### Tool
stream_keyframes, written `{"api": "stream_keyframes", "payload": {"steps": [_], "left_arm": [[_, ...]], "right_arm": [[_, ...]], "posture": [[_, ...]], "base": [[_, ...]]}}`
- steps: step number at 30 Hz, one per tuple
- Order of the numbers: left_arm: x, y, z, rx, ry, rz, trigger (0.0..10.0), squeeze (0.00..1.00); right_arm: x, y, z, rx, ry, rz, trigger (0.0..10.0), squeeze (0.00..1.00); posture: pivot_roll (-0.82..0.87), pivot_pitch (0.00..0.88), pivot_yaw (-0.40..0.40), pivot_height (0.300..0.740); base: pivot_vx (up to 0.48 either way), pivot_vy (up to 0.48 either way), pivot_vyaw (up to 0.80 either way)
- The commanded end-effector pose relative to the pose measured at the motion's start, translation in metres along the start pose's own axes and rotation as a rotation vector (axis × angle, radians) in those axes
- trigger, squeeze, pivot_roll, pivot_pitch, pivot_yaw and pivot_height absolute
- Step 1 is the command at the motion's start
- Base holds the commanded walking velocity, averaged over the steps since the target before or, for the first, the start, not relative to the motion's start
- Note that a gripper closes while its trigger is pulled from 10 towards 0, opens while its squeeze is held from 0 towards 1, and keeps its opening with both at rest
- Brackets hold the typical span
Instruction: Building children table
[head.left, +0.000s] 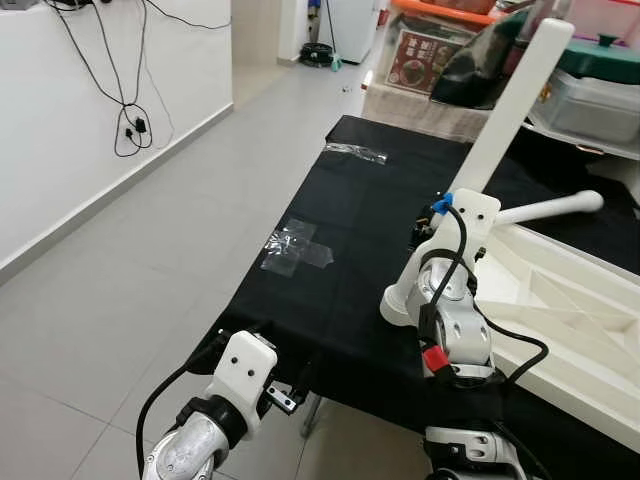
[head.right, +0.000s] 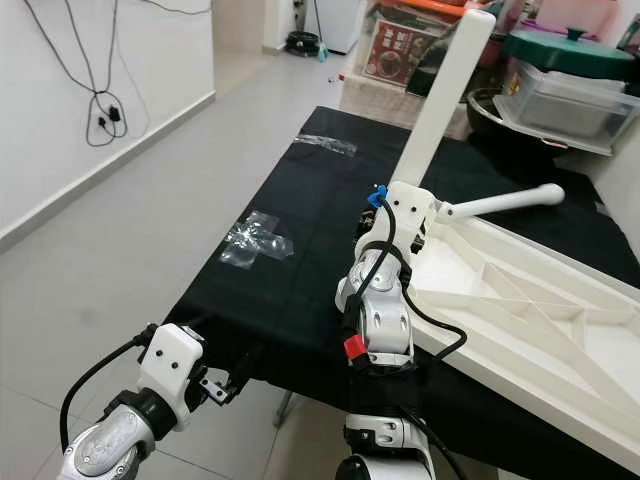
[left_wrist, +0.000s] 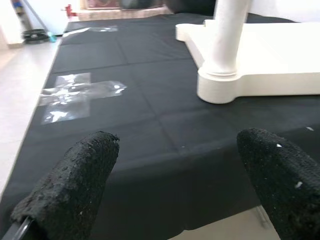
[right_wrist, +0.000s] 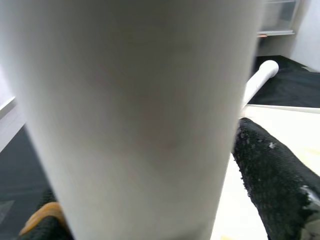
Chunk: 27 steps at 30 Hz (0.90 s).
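The left gripper (left_wrist: 177, 192) hovers at the near edge of the black cloth (head.left: 350, 215), its fingers (left_wrist: 70, 187) spread apart around nothing. Pieces of clear tape (head.left: 295, 247) are stuck to the cloth ahead of it, with a smaller strip (head.left: 355, 152) farther off. Storage boxes (head.right: 570, 95) stand beyond the far end, and cables (head.left: 130, 125) hang down the white wall. The white children's table (head.right: 540, 320) lies upside down on the cloth, ribbed underside up. One leg (head.left: 510, 105) stands upright at its near corner; the right gripper (right_wrist: 150, 165) is at it, fingers (right_wrist: 275, 175) open. A second leg (head.right: 500, 203) lies flat beyond it.
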<state>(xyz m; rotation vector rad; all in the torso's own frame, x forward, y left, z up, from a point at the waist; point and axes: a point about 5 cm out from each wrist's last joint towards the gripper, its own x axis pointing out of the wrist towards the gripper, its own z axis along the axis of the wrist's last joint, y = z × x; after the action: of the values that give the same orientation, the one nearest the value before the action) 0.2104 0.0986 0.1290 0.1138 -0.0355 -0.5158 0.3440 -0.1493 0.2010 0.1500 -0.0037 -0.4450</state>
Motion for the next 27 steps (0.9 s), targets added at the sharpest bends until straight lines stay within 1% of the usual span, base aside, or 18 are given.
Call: {"api": "stream_keyframes", "payload": {"steps": [1,4,6,9,12,13,14,15,16,17,18,19,20,21,23,25,26,27], "left_arm": [[0.0,0.0,-0.007,-0.018,0.033,-0.005,10.0,0.0],[0.0,0.0,-0.008,-0.018,0.036,-0.005,10.0,0.0],[0.001,0.0,-0.008,-0.017,0.036,-0.005,10.0,0.0],[0.001,0.0,-0.007,-0.017,0.034,-0.007,10.0,0.0],[0.001,-0.001,-0.007,-0.018,0.034,-0.007,10.0,0.0],[0.001,-0.001,-0.007,-0.018,0.034,-0.007,10.0,0.0],[0.001,-0.001,-0.007,-0.018,0.034,-0.007,10.0,0.0],[0.002,-0.001,-0.007,-0.017,0.034,-0.007,10.0,0.0],[0.002,-0.001,-0.007,-0.017,0.034,-0.007,10.0,0.0],[0.002,-0.001,-0.007,-0.017,0.033,-0.007,10.0,0.0],[0.002,-0.001,-0.007,-0.018,0.032,-0.007,10.0,0.0],[0.002,-0.001,-0.007,-0.019,0.031,-0.006,10.0,0.0],[0.002,-0.001,-0.007,-0.02,0.031,-0.006,10.0,0.0],[0.002,-0.001,-0.007,-0.022,0.031,-0.006,10.0,0.0],[0.002,-0.001,-0.007,-0.024,0.031,-0.006,10.0,0.0],[0.002,-0.001,-0.007,-0.024,0.031,-0.006,10.0,0.0],[0.001,-0.001,-0.007,-0.024,0.031,-0.006,10.0,0.0],[0.001,-0.001,-0.007,-0.024,0.031,-0.006,10.0,0.0]], "right_arm": [[-0.004,-0.007,-0.016,0.008,0.068,-0.04,10.0,0.0],[-0.004,-0.003,-0.016,0.008,0.056,0.006,10.0,0.0],[-0.004,0.003,-0.012,0.051,0.024,0.074,10.0,0.0],[0.004,0.008,-0.002,0.102,-0.023,0.153,10.0,0.0],[0.016,0.015,0.017,0.148,-0.11,0.303,10.0,0.0],[0.016,0.015,0.017,0.148,-0.11,0.303,10.0,0.0],[0.018,0.015,0.021,0.157,-0.126,0.338,10.0,0.0],[0.022,0.018,0.027,0.172,-0.136,0.413,10.0,0.0],[0.022,0.018,0.027,0.172,-0.136,0.413,10.0,0.0],[0.025,0.019,0.031,0.182,-0.143,0.466,10.0,0.0],[0.029,0.021,0.036,0.171,-0.141,0.581,10.0,0.0],[0.032,0.024,0.039,0.168,-0.115,0.744,10.0,0.0],[0.033,0.026,0.041,0.169,-0.095,0.849,10.0,0.0],[0.033,0.027,0.042,0.141,-0.075,0.977,10.0,0.0],[0.033,0.028,0.042,0.106,-0.058,1.079,10.0,0.0],[0.034,0.028,0.042,0.099,-0.058,1.1,10.0,0.0],[0.028,0.032,0.041,0.063,-0.038,1.239,10.0,0.0],[0.028,0.032,0.041,0.063,-0.038,1.239,10.0,0.0]], "posture": [[0.1,0.059,-0.128,0.74],[0.1,0.061,-0.128,0.74],[0.1,0.062,-0.128,0.74],[0.1,0.061,-0.128,0.74],[0.1,0.06,-0.133,0.74],[0.1,0.06,-0.133,0.74],[0.1,0.06,-0.133,0.74],[0.1,0.063,-0.135,0.74],[0.1,0.063,-0.135,0.74],[0.1,0.063,-0.135,0.74],[0.1,0.064,-0.134,0.74],[0.1,0.063,-0.134,0.74],[0.1,0.063,-0.134,0.74],[0.1,0.063,-0.134,0.74],[0.1,0.064,-0.134,0.74],[0.1,0.064,-0.134,0.74],[0.11,0.062,-0.137,0.74],[0.11,0.062,-0.137,0.74]], "base": [[0.0,0.0,0.0],[0.0,0.0,0.0],[0.0,0.0,0.0],[0.0,0.0,0.0],[0.0,0.0,0.0],[0.0,0.0,0.0],[0.0,0.0,0.0],[0.0,0.0,0.0],[0.0,0.0,0.0],[0.0,0.0,0.0],[0.0,0.0,0.0],[0.0,0.0,0.0],[0.0,0.0,0.0],[0.0,0.0,0.0],[0.0,0.0,0.0],[0.0,0.0,0.0],[0.0,0.0,0.0],[0.0,0.0,0.0]]}}
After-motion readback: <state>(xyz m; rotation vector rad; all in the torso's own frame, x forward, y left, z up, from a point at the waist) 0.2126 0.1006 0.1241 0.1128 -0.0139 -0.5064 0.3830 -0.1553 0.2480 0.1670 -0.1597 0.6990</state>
